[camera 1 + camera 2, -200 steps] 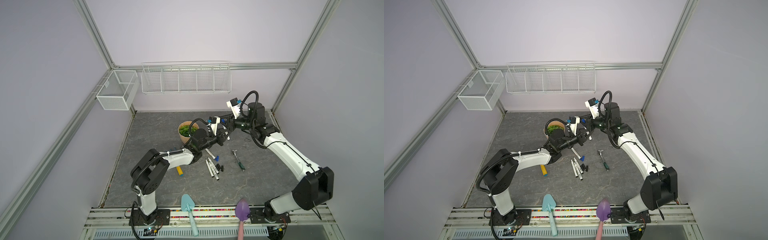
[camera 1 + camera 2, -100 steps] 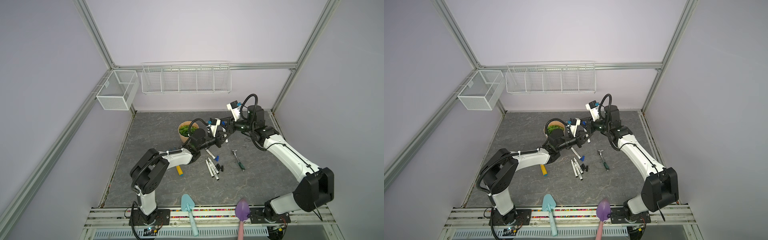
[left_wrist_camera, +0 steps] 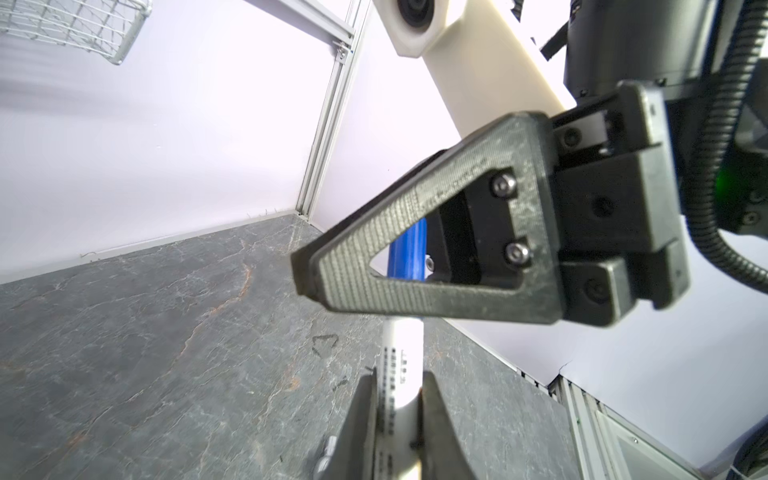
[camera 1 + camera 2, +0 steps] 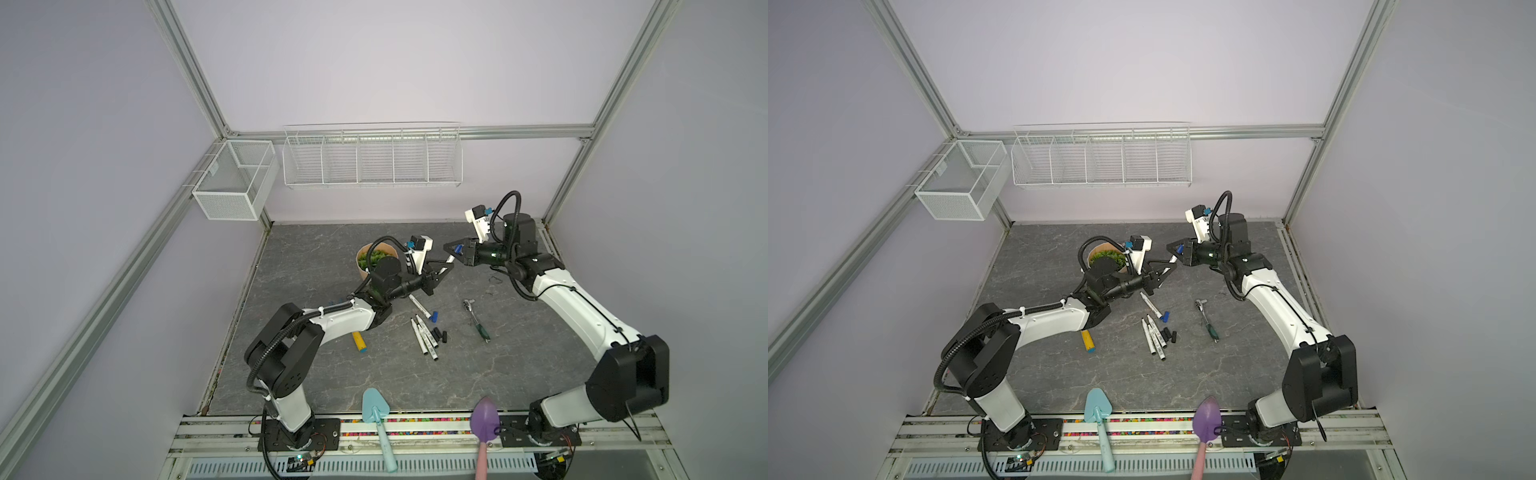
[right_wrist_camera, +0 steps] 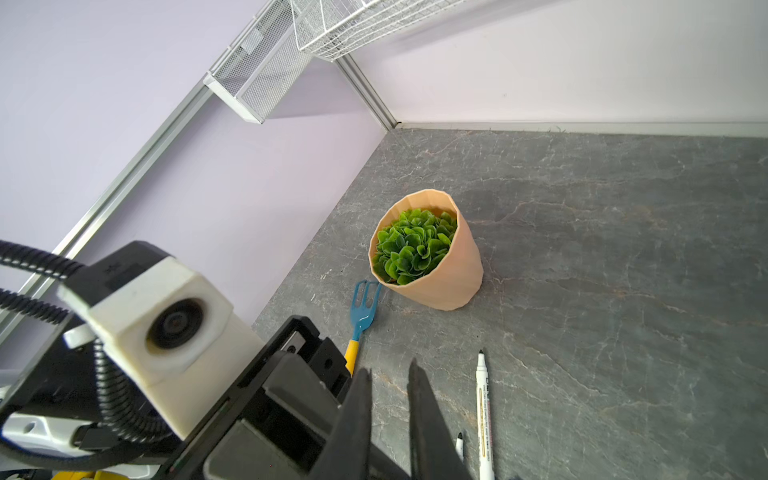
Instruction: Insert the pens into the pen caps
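Left end effector (image 4: pixel 441 273) clenched on a white pen (image 3: pixel 402 357), held clear of the table (image 4: pixel 316 257). Right end effector (image 4: pixel 452 248) grasps a blue cap (image 3: pixel 409 245) whose mouth meets the pen tip, evidently aligned for insertion. Other pens (image 4: pixel 424 338) lie below.

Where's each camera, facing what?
Top views: high at the front, looking down on the table; left arm and right arm whole.
Left wrist: on left arm, looking along the left gripper and its pen at the right gripper, shut on a blue cap.
Right wrist: on right arm, facing plant pot and left wrist camera; own fingers show.
Shared: the table in all; plant pot in three.
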Controlling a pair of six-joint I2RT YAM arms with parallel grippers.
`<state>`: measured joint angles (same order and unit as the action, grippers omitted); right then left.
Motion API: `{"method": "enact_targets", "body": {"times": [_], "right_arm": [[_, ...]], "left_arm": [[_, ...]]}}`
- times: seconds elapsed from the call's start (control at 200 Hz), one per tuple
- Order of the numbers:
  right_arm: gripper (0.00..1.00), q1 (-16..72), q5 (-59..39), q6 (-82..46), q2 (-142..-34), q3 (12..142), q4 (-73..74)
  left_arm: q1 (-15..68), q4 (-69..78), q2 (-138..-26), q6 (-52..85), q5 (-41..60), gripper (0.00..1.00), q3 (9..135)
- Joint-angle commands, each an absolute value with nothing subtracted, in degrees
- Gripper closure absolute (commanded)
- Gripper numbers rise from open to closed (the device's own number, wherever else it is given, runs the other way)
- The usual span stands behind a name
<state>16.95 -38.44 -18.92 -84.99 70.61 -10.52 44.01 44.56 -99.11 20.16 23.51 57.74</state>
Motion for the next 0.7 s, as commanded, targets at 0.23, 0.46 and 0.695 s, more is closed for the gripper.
{"method": "enact_targets", "body": {"times": [0.23,0.46,0.695], "right_arm": [[0.93,19.98,-47.18,-18.59,-87.59,66.48,-39.58],[0.58,18.71,-47.70,-21.14,-86.86,73.81,-34.62],[0.35,16.81,-42.31,-24.96,-81.68,80.03,-27.42]], "left_arm": [[39.50,64.18,-93.52,22.88,0.19,1.00,60.25],[41.65,61.82,-95.56,26.63,3.54,1.00,52.90],[45.46,60.52,-101.12,28.68,-0.94,1.00,48.48]]}}
